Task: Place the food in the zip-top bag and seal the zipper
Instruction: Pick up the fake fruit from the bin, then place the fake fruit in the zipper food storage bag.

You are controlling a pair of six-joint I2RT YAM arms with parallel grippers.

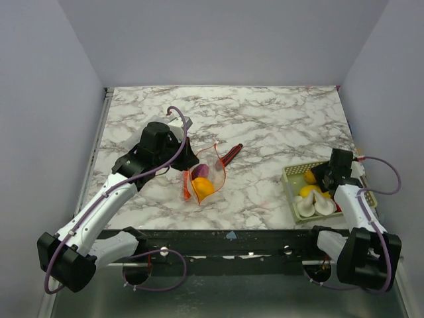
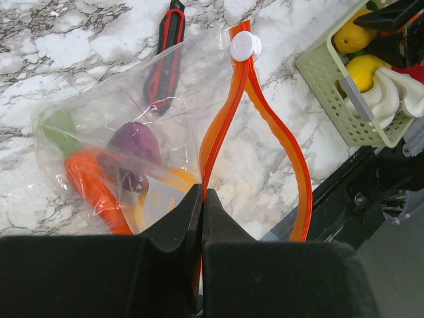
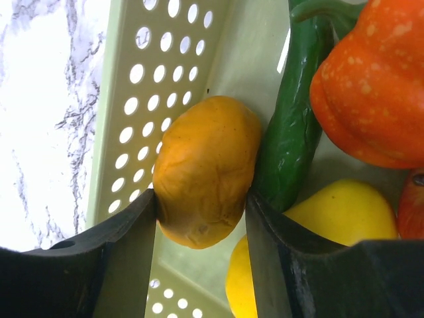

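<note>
A white marble-patterned bench (image 1: 278,119) with grey veining sits boxed in by a plain pale grey back wall (image 1: 225,40), left wall (image 1: 40,132) and right wall (image 1: 391,86). A dark rail (image 1: 252,242) edges its near side. The light is soft and even.

I can read no word, label, brand, number or sign on the zip-top bag (image 2: 99,99), the basket (image 2: 331,93) or the table (image 1: 278,119).

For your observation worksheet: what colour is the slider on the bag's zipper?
White slider, on an orange zipper; clearest in the left wrist view.
</note>
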